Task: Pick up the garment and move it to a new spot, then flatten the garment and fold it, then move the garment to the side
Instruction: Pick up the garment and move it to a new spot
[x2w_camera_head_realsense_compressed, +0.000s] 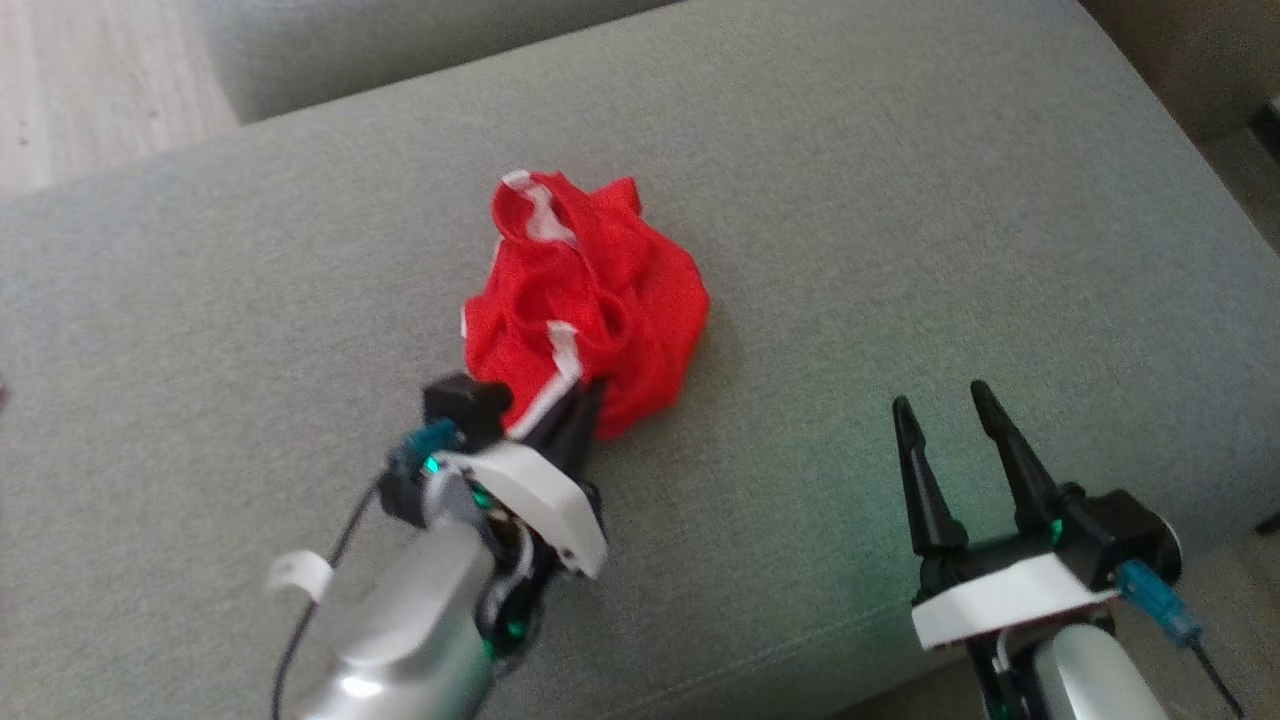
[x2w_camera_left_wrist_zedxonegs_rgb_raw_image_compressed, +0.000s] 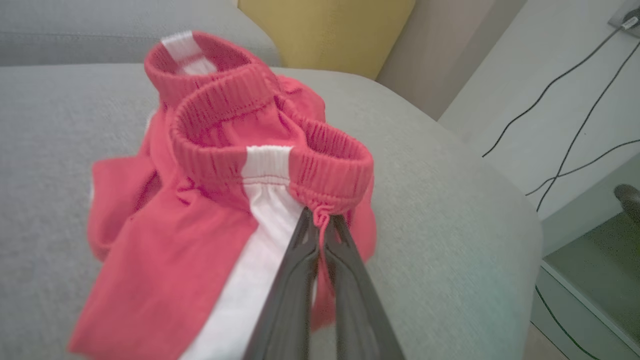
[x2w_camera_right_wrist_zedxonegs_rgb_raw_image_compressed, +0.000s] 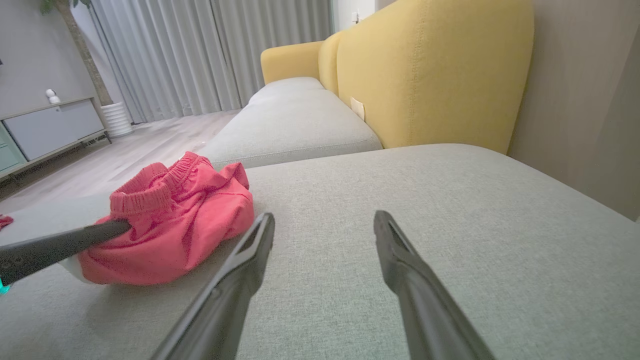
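The garment (x2w_camera_head_realsense_compressed: 585, 300) is a pair of red shorts with white side stripes, lying crumpled in a heap on the grey sofa cushion (x2w_camera_head_realsense_compressed: 900, 200). My left gripper (x2w_camera_head_realsense_compressed: 590, 395) is shut on the garment at its near edge. In the left wrist view the fingertips pinch the elastic waistband (x2w_camera_left_wrist_zedxonegs_rgb_raw_image_compressed: 320, 212) beside the white stripe. The garment (x2w_camera_right_wrist_zedxonegs_rgb_raw_image_compressed: 170, 220) also appears at the left of the right wrist view, with the left arm's dark finger (x2w_camera_right_wrist_zedxonegs_rgb_raw_image_compressed: 60, 245) reaching into it. My right gripper (x2w_camera_head_realsense_compressed: 945, 400) hovers open over bare cushion to the garment's right, holding nothing.
A yellow backrest (x2w_camera_right_wrist_zedxonegs_rgb_raw_image_compressed: 430, 70) stands beyond the cushion's far side. A second grey cushion (x2w_camera_right_wrist_zedxonegs_rgb_raw_image_compressed: 295, 120) adjoins it. Wooden floor (x2w_camera_head_realsense_compressed: 90, 80) lies past the cushion's far left edge. Cables (x2w_camera_left_wrist_zedxonegs_rgb_raw_image_compressed: 565, 120) hang on the wall beyond the sofa.
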